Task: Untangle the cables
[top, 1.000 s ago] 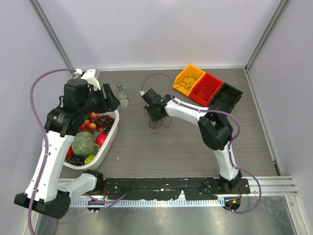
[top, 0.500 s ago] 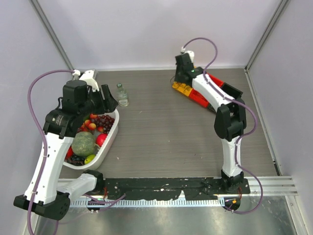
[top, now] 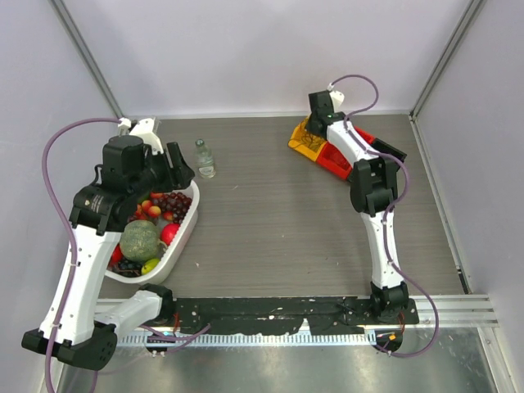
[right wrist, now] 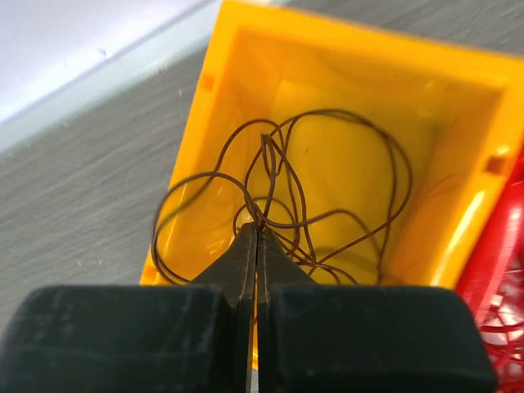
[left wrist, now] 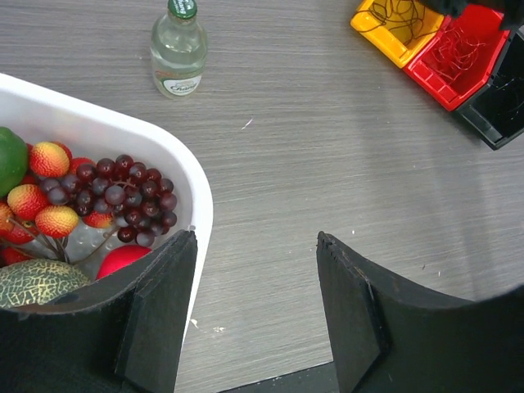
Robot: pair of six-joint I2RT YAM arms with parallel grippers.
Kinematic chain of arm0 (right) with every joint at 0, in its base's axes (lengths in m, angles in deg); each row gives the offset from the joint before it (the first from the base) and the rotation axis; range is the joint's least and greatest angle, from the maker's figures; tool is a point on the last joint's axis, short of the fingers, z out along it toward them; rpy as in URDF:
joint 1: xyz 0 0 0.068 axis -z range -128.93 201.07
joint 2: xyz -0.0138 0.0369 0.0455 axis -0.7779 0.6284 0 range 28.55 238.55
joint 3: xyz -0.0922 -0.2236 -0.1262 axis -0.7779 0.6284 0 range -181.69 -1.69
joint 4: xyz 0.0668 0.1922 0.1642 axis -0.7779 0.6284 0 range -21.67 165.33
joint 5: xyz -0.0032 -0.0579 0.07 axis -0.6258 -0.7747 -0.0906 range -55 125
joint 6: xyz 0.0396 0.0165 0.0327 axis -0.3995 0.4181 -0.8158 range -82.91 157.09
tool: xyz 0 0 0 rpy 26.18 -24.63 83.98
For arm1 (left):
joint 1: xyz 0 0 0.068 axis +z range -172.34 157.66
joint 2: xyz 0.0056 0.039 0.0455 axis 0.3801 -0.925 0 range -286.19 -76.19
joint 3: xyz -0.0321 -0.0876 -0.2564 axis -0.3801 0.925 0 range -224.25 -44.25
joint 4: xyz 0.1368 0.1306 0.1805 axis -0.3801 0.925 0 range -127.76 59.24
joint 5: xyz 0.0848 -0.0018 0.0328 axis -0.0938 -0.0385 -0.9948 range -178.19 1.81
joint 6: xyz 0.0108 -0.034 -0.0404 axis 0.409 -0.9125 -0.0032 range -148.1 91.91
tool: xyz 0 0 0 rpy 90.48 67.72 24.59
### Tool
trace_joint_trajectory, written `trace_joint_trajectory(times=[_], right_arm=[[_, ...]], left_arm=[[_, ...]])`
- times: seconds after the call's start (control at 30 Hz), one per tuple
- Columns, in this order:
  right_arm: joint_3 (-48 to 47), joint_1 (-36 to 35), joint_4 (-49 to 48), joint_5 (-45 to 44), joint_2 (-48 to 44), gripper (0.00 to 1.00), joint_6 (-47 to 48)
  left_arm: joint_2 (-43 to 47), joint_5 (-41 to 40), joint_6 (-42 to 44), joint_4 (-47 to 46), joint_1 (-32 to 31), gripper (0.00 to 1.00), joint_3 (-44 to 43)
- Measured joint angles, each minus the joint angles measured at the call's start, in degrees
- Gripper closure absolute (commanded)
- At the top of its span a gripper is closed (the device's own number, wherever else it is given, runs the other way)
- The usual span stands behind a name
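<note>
Grey wood-grain desk [top: 270, 221], white walls, bins at the far right corner.

Right hand [right wrist: 257, 236]: fingers pressed together, clamped on a few strands of brown cable [right wrist: 344, 155], low over yellow bin [right wrist: 205, 106]. Pinched strands run from the tips straight toward the bin's far wall. The rest of the cable lies in loose overlapping loops across the bin floor, one loop reaching the left wall. No true long axis: a coil, widest across the bin.

Red bin [left wrist: 458, 78] sits against the yellow one and holds red cables [left wrist: 454, 41] in a curly heap. Black bin [left wrist: 501, 102] is next in the row; contents unreadable.

Left hand [left wrist: 255, 246]: fingers wide apart, holding nothing, over the basket [left wrist: 115, 135] rim, bottle [left wrist: 178, 49] beyond.

Progress (judged): colours are split by bin and no loose cable shows on the open desk. Left to do: release the brown cable. Loops in both bins look uncombed.
</note>
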Motion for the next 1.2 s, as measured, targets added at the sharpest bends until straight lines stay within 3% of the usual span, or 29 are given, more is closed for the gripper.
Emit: trace_joint_trajectory(times=[0.13, 0.33, 0.37, 0.43, 0.57, 0.73, 1.0, 1.13, 1.2], right_arm=[[0.50, -1.16, 0.26, 0.04, 2.25, 0.90, -0.74], [-4.87, -1.33, 4.26, -0.11, 2.62, 0.55, 0.39], [-6.03, -1.31, 4.83, -0.11, 2.62, 0.40, 0.50], [-8.33, -1.31, 6.32, -0.26, 2.23, 0.34, 1.25], [-6.58, -1.16, 9.60, -0.81, -1.66, 0.34, 2.54], [3.21, -2.23, 11.85, -0.94, -12.39, 0.32, 6.08], [36.59, -12.09, 5.90, 4.28, -43.28, 0.30, 9.77], [48.65, -11.89, 5.38, 4.02, -58.88, 0.29, 10.21], [52.81, -11.04, 4.52, 2.95, -65.88, 0.22, 10.36]], left_arm=[[0.02, -0.22, 0.00, 0.39, 0.00, 0.36, -0.07], [-0.02, -0.22, 0.00, 0.37, 0.00, 0.36, -0.07], [-0.02, -0.20, 0.00, 0.37, 0.00, 0.36, -0.07], [-0.07, -0.17, 0.00, 0.35, 0.00, 0.36, -0.07], [-0.31, 0.07, 0.00, 0.26, 0.00, 0.36, -0.07], [-0.66, 1.49, -0.17, -0.48, 0.00, 0.36, -0.07], [-0.83, 4.20, -1.73, -2.67, 0.00, 0.34, 0.22], [-0.74, 6.49, -3.56, -5.31, 0.00, 0.24, 0.50], [-0.22, 8.09, -4.81, -7.74, 0.00, 0.20, 1.40]])
